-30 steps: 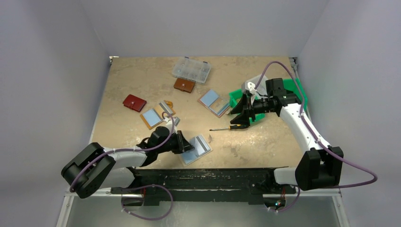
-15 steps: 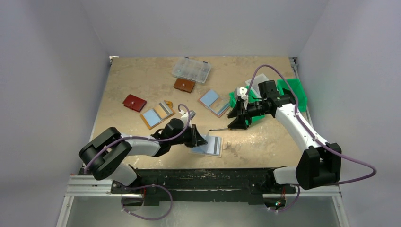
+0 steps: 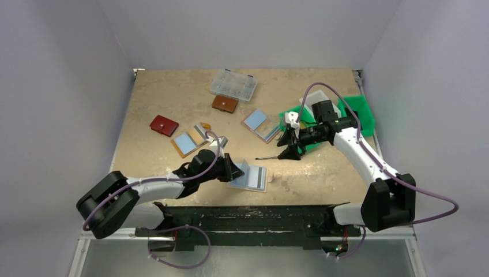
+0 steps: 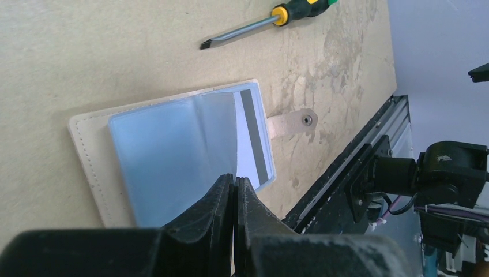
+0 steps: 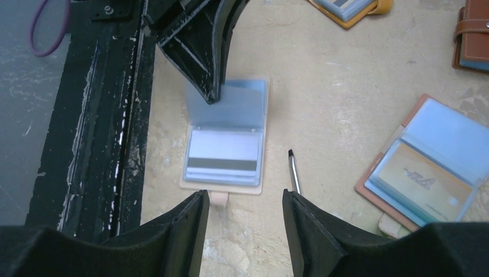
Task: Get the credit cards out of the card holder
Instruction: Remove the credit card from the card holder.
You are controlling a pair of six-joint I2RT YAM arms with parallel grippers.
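The tan card holder (image 3: 260, 186) lies open near the table's front edge, with pale blue plastic sleeves and a snap tab (image 4: 291, 122). A white card with a grey stripe (image 5: 223, 157) shows in its right half; it also shows in the left wrist view (image 4: 252, 135). My left gripper (image 3: 232, 171) is shut, its tips (image 4: 234, 180) pinching the edge of a raised blue sleeve (image 4: 167, 156). My right gripper (image 3: 288, 151) hovers open and empty above the table to the right of the holder; in the right wrist view it (image 5: 245, 231) sits just past the snap tab.
A screwdriver (image 3: 271, 156) lies between the holder and the right gripper. Two other open card holders (image 3: 190, 140) (image 3: 260, 124), a red wallet (image 3: 164, 125), a brown wallet (image 3: 224, 104), a clear box (image 3: 233, 85) and a green bin (image 3: 357, 112) lie farther back. A black rail (image 3: 248, 216) runs along the near edge.
My left gripper has moved right and a little back, and the card holder has shifted with it. My right gripper has moved slightly lower.
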